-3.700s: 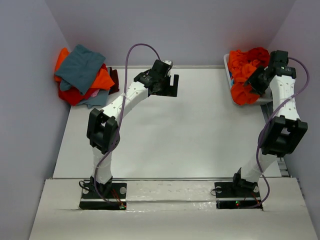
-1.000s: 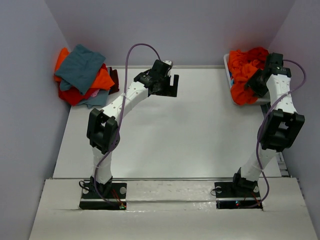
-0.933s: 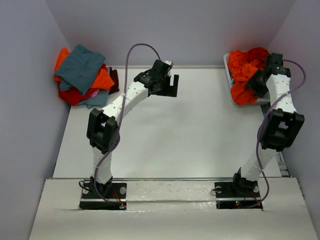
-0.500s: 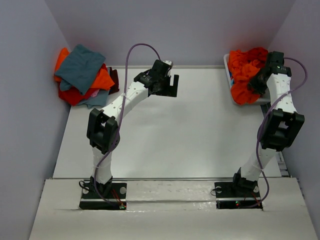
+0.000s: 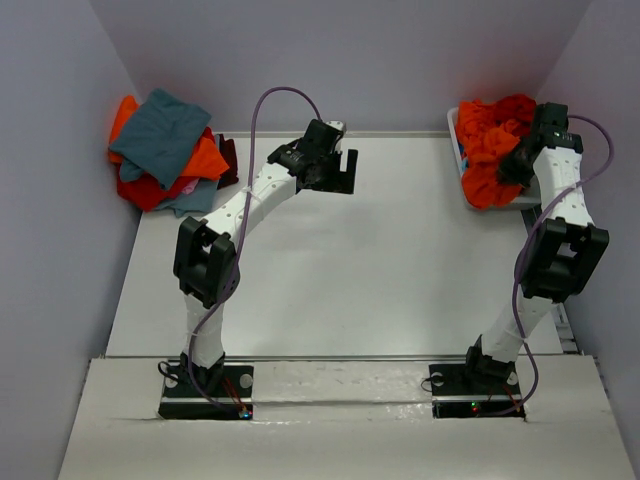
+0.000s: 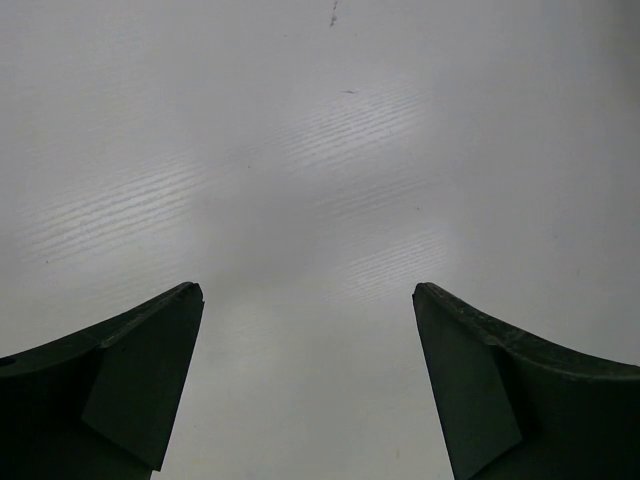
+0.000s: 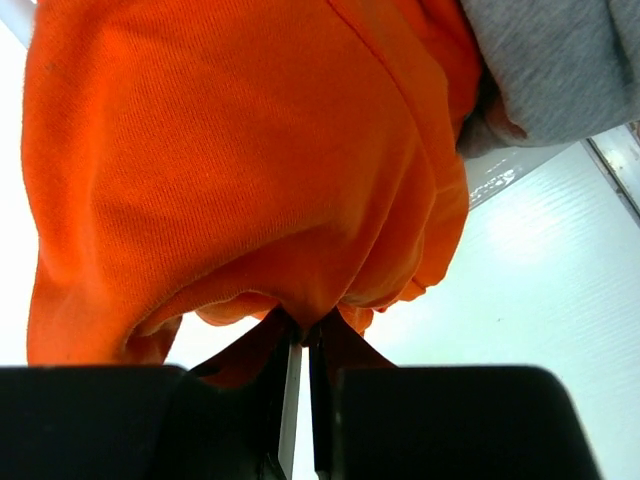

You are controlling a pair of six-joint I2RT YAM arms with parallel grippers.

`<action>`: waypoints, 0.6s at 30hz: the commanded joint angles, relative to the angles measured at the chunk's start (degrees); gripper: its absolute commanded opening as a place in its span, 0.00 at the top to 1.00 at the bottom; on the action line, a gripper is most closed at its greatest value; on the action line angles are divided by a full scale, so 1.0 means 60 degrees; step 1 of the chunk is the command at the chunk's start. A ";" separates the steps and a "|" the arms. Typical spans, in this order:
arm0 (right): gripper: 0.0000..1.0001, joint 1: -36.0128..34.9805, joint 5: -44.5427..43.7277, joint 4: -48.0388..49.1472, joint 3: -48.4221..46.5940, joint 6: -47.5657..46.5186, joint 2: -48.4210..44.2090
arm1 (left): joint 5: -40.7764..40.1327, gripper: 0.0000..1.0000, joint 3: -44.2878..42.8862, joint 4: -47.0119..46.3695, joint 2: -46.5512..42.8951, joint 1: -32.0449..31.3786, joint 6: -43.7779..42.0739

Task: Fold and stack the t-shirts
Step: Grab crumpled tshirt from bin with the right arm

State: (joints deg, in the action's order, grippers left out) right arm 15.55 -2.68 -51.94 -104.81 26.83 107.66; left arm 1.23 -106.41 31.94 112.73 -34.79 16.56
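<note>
The left gripper (image 6: 308, 290) hangs wide open over the white table (image 5: 350, 280), nothing in it. At the far right corner the right gripper (image 7: 300, 345) is clamped on a fold of the bright orange cloth t-shirt (image 7: 230, 170). That one's a crumpled heap in the white plastic bin (image 5: 453, 130), running roughly near-to-far, with a grey cloth shirt (image 7: 560, 60) pressed against it, and a pile of teal-grey, orange and red shirts (image 5: 165, 150) sits far left, well apart.

1. A flat white rectangular table (image 5: 350, 270) carries everything.
2. A loose pile of cloth t-shirts (image 5: 165, 150), teal-grey over orange and red, lies at its far left corner and spreads past the edge.
3. A white plastic bin (image 5: 453, 128) stands at the far right corner, heaped with bright orange cloth t-shirts (image 5: 490, 145).
</note>
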 commanded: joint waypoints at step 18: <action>0.89 -0.0131 0.2438 -0.1800 -0.1996 -0.0326 -0.1492 | 0.0116 0.01 -0.0077 -0.0138 -0.0404 -0.0120 -0.0049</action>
State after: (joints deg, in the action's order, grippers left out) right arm 15.29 8.67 -59.27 -111.00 26.35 103.85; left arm 1.48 -106.41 31.94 112.73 -35.11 16.58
